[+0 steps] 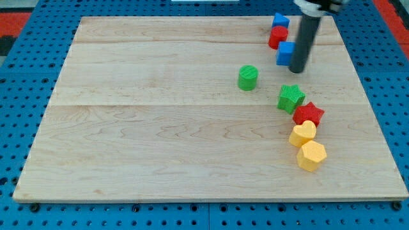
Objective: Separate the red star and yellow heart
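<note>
Currently approach step: my tip [298, 70] sits just beside the blue block [285, 53], well apart from the target pair; no claw fitted, so none to report. Red star [308, 114] touches yellow heart [303, 134] near the worktop [160, 140] right edge. Judged next: travel down, enter their seam, push one away

The red star [308, 114] lies flat on the board, well below my tip [297, 70] in the view and slightly toward the view's right of it. Its ridged top faces up. The yellow heart [303, 134] lies farther still from my tip, straight below it toward the view's bottom. Its upper edge touches the star's lower points, so the two sit pressed together, both well apart from my tip.
</note>
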Controlling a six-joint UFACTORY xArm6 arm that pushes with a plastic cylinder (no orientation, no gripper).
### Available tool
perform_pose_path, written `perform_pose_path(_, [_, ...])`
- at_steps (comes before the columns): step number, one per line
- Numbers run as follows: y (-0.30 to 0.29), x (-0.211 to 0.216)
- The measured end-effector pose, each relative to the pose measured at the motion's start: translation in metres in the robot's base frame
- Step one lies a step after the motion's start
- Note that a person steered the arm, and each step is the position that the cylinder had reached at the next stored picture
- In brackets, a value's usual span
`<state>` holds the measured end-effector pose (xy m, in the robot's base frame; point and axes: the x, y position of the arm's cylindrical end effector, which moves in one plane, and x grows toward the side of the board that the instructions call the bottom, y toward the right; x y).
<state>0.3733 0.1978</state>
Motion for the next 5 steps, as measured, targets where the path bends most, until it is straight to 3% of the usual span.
perform_pose_path(1, [0.062, 0.052])
perform_pose_path(2, [0.063, 0.109])
perform_pose_path(5, [-0.037, 0.148])
